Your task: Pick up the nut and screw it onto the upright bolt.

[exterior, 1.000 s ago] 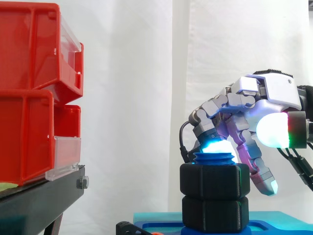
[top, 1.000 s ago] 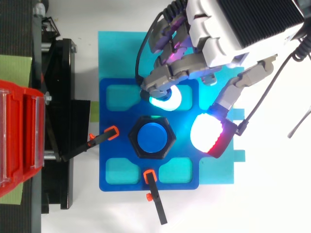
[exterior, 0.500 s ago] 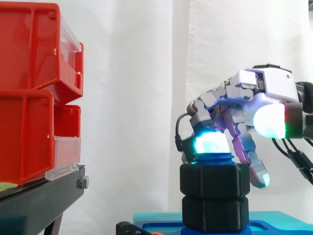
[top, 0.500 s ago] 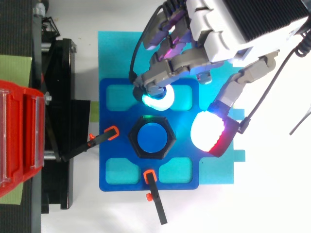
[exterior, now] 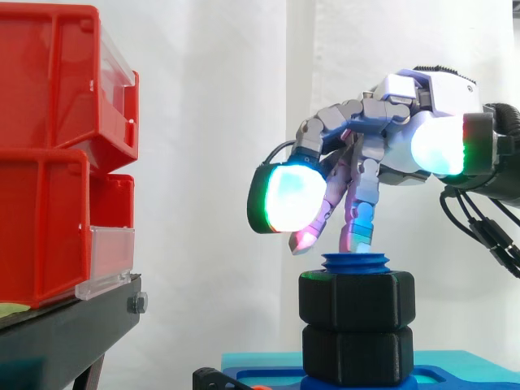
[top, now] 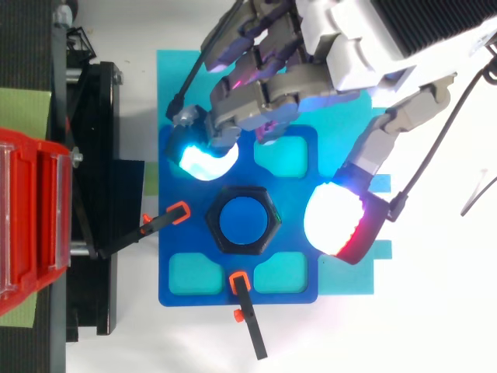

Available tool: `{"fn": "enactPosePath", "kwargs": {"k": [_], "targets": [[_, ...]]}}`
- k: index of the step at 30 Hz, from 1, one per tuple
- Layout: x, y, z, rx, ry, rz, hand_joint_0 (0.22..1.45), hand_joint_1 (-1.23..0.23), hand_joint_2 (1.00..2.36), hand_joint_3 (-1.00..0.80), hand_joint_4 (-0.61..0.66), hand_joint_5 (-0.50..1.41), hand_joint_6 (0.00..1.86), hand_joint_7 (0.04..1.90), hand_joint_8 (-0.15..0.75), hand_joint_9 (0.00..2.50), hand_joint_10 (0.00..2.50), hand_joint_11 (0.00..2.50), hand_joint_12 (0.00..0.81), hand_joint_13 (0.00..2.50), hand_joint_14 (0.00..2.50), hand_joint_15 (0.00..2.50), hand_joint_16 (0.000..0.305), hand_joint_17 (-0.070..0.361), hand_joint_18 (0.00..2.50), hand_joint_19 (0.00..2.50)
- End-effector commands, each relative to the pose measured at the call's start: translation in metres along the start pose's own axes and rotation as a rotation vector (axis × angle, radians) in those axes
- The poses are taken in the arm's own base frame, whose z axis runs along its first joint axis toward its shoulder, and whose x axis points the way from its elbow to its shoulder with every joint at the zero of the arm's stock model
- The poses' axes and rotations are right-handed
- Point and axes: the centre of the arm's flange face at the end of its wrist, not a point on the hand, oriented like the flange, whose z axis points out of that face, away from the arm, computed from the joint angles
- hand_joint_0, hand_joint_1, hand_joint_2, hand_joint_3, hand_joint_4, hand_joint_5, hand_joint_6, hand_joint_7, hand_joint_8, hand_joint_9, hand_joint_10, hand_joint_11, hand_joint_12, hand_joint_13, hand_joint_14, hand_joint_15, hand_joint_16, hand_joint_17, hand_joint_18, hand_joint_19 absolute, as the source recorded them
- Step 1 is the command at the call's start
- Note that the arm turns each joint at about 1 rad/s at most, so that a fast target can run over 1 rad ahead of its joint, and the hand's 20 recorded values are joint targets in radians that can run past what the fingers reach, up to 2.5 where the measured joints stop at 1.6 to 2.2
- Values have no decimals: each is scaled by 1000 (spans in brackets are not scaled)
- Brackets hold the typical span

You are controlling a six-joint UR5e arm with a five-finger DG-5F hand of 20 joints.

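- The robot's hand (exterior: 382,134) hangs spread wide above the fixture and holds nothing, its fingers loosely bent and apart.
- One broad fingertip (exterior: 286,199) glows green and cyan at the end of the hand farthest from the arm. Another pad (top: 334,221) shines white with a red edge nearer the wrist.
- The black hexagonal nut (exterior: 357,296) sits below the hand on the upright blue bolt (exterior: 356,262). The bolt's threaded top pokes out just above it.
- A second black hexagonal piece (exterior: 357,353) sits directly under the nut.
- From above, the nut and bolt lie between the two glowing pads and touch neither of them.
- From the side, slimmer pink-lit fingers point down just over the bolt's top. The top view places them to one side of the nut, over a turquoise recess of the blue plate (top: 175,289).
- The plate rests on a turquoise mat (top: 178,78) on the white tabletop (top: 435,326).
- Two orange-tipped clamps (top: 178,211) sit by the nut on the side away from the palm.
- Red bins (exterior: 41,162) on a black stand (exterior: 65,329) are well apart from the hand, beyond the nut.
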Motion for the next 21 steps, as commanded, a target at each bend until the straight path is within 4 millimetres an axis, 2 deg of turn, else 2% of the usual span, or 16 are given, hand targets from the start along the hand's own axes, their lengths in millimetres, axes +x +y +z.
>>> {"fn": "enactPosePath", "kwargs": {"k": [1,8,10,17,21], "targets": [[2,3,3,-4,1,-8,470,-331,1000,-500,261,-77,502,657,267,1254,0,0,277,884,0,0,37,84,657,264],[15,6,10,-14,-5,-20,464,-296,1000,-500,261,-90,501,622,261,1165,0,0,289,804,0,0,38,86,564,218],[25,3,12,-15,-11,-16,459,-283,1000,-500,250,-99,501,600,263,1120,0,0,296,750,0,0,39,87,500,189],[45,3,6,-7,4,0,419,-274,1000,-500,188,-161,500,531,250,737,0,0,343,378,0,0,42,96,17,0],[55,1,0,-6,-17,-7,404,-266,1000,-500,169,-179,500,512,247,563,0,0,360,223,0,0,47,105,0,0]]}}
